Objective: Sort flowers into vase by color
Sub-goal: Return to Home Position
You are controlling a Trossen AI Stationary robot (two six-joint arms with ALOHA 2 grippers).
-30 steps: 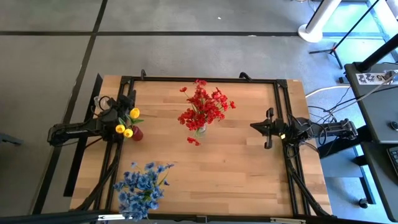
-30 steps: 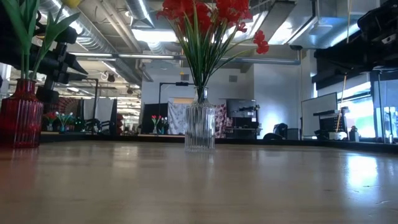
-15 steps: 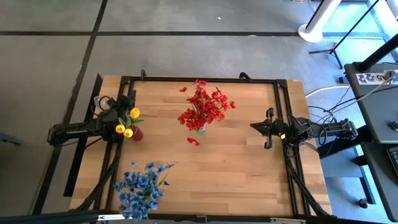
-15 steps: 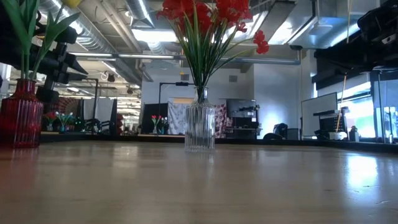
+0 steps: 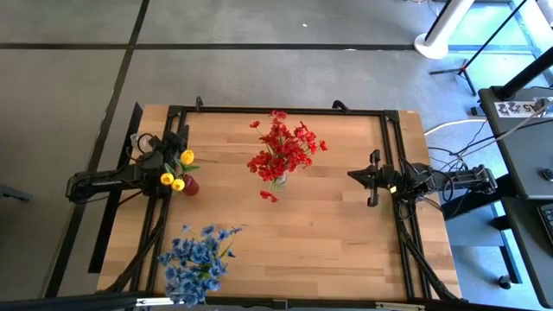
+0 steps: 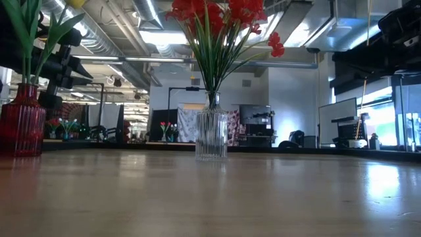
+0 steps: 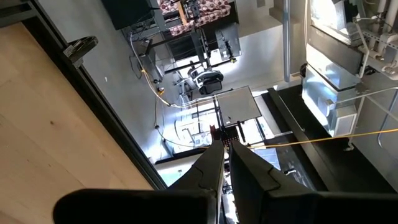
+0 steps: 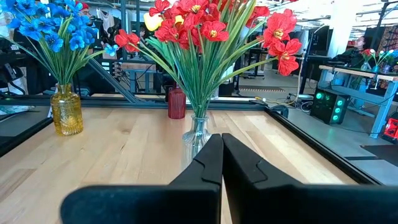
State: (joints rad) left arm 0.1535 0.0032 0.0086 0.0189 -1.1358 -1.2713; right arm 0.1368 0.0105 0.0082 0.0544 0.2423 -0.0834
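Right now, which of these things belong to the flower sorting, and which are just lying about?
Part of the job: red flowers in the clear vase; yellow flowers in the red vase; blue flowers in the yellow vase; left end effector and right end effector, at the table's sides.
Lying about: cables, white stand base, dark side desk.

Both arms are matte black, end to end. The right arm shows chunky rounded joints, and there's a small amber spot just behind the right gripper. The left arm runs as one long dark link behind the left gripper. Up close, the right fingers are black wedges with stepped notches, tapering to points, with a rounded black bar behind them. The left fingers have the same shape.
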